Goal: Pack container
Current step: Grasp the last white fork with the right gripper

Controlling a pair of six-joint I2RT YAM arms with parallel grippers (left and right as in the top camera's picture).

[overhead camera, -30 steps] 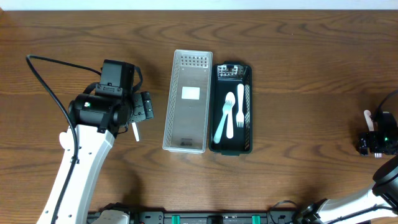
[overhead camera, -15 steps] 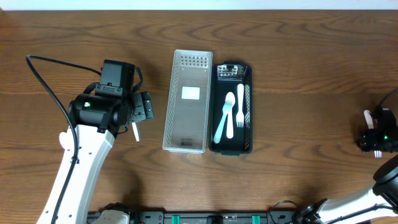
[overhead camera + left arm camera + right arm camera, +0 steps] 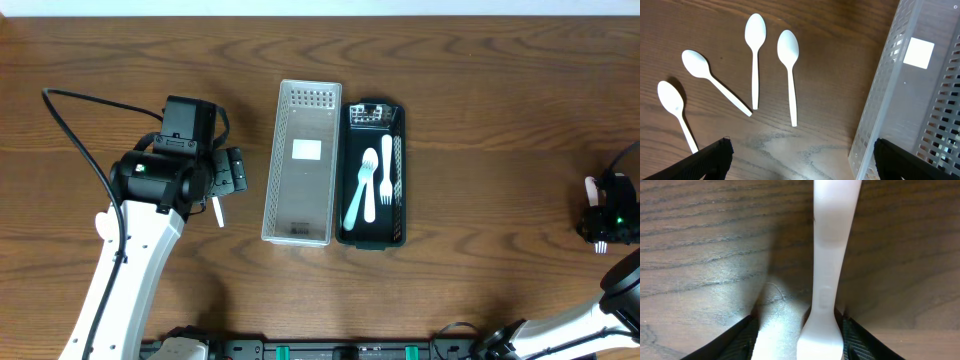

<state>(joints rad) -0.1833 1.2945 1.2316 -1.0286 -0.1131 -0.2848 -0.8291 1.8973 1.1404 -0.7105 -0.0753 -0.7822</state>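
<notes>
Right gripper (image 3: 801,337): edged slightly over the last second, unclenched, fingers straddling a white plastic utensil handle (image 3: 827,280); pick judged imminent.
Left gripper (image 3: 807,157): unmoved, spread, empty.
Four white plastic spoons (image 3: 755,60): loose beside the basket, plain only from the left wrist.
Clear perforated basket (image 3: 298,200): no cutlery.
Black slotted tray (image 3: 371,243): three pale utensils.

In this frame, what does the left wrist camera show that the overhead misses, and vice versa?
Left wrist only: four white spoons lying on the table left of the grey perforated basket; overhead, the left arm covers them almost entirely. Overhead only: the black tray holding white utensils, and the right arm at the table's right edge. Both: that basket with its white label.
</notes>
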